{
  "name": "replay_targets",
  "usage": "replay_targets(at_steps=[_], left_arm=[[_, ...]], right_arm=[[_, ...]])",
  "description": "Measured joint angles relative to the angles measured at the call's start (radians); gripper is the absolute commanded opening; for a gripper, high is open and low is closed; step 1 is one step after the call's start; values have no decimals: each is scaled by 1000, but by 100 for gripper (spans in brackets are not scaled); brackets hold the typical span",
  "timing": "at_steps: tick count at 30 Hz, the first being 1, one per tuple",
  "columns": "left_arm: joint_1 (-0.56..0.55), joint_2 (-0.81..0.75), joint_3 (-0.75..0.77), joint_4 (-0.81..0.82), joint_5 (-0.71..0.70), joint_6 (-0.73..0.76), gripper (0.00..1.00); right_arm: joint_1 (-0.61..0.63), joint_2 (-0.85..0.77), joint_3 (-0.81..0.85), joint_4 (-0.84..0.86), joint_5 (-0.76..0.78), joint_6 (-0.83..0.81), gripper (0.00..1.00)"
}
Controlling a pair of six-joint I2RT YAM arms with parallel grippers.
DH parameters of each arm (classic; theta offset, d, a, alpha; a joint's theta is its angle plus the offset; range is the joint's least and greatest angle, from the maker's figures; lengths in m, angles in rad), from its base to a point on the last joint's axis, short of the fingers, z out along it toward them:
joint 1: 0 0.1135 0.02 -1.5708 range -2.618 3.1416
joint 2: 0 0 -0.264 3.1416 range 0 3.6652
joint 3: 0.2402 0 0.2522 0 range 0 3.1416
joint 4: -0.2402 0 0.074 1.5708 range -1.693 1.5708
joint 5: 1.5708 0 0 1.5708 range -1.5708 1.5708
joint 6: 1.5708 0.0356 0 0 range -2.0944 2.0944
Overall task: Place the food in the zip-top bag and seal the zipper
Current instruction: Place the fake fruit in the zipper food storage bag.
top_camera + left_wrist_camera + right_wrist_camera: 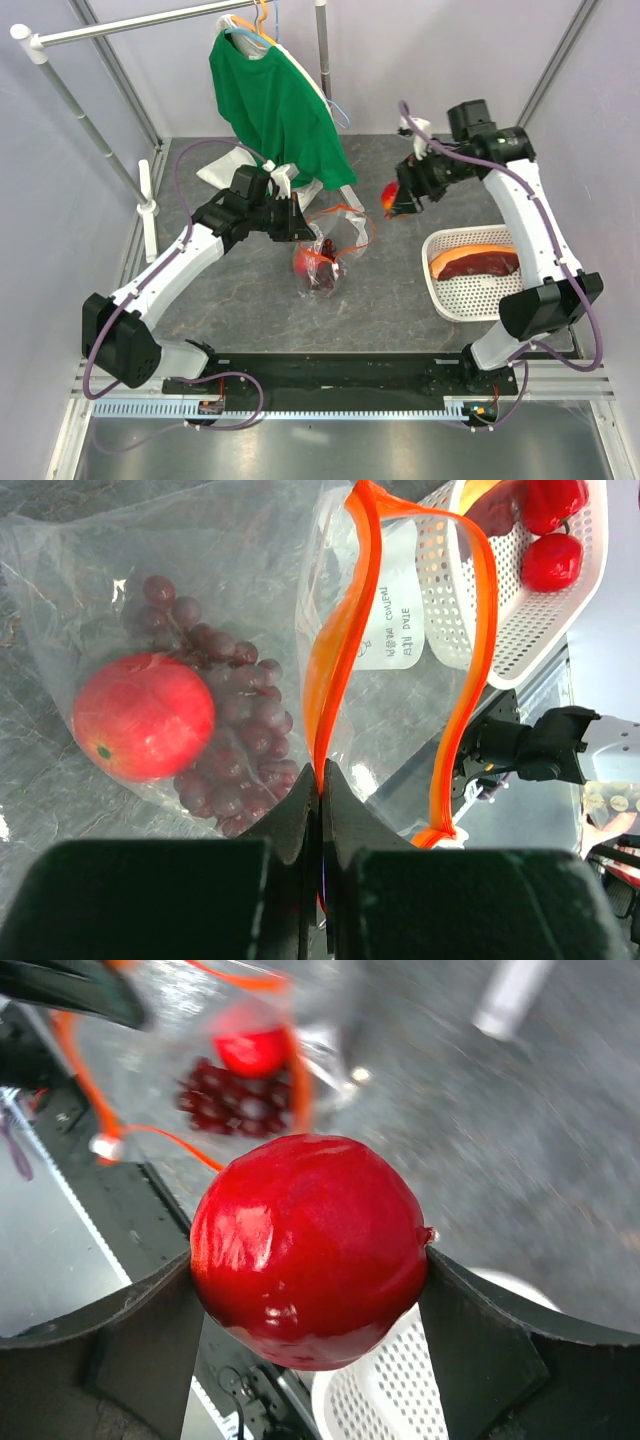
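Red fruit [305, 1245] sits clenched in the right claw [408, 188], aloft just right of the zip-top bag [340, 232] resting on the tabletop [400, 305]. The left claw [322, 780] pinches the zipper [345, 650], propping the mouth open. I'd bring the fruit squarely over that opening, lower it, then release.

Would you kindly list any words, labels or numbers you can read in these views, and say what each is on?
White label on the zip-top bag: two lines of grey print, seen reversed through the plastic, reading "CONTENT" and "DATE" beside Korean characters.
No other words, numbers or signs are visible in any view.
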Motion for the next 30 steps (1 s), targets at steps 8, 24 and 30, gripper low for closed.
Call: replay_targets(at_steps=[8, 24, 30], left_arm=[[5, 0, -3, 0, 5, 0, 2], [40, 0, -9, -1, 39, 0, 2], [43, 0, -19, -1, 50, 0, 2]], right_arm=[[279, 35, 11, 113, 29, 72, 89], [395, 130, -3, 213, 215, 145, 98], [151, 49, -32, 190, 240, 100, 98]])
